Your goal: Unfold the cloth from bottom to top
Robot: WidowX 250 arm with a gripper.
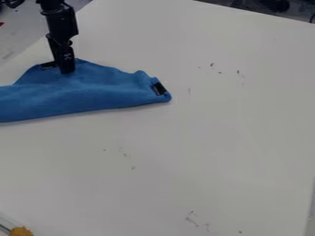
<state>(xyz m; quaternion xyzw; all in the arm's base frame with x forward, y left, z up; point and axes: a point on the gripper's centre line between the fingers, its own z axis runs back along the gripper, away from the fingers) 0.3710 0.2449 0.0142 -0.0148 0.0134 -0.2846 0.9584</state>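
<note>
Camera view, looking down at a slant: a blue cloth [92,94] lies on a white table [227,138], and its left end runs out of sight past the left edge of the view. The cloth makes a low, wide, uneven shape, with a long, nearly straight near edge and a wavy far edge that rises to a hump left of its right corner. A small black tag [159,88] sits on the cloth close to that right corner, and a dark patch [48,66] shows on the hump. Above the cloth, a black robot arm [60,20] comes in from the top edge of the view, pointing down. Its gripper [67,71] is at the hump of the cloth, just to the right of the dark patch; whether it is open, closed or gripping the cloth, I cannot tell. Small dark marks [192,219] dot the table to the right of the cloth and on its near side. Well apart from the cloth, in the near left corner of the view, is part of an orange-yellow thing [21,231].
</note>
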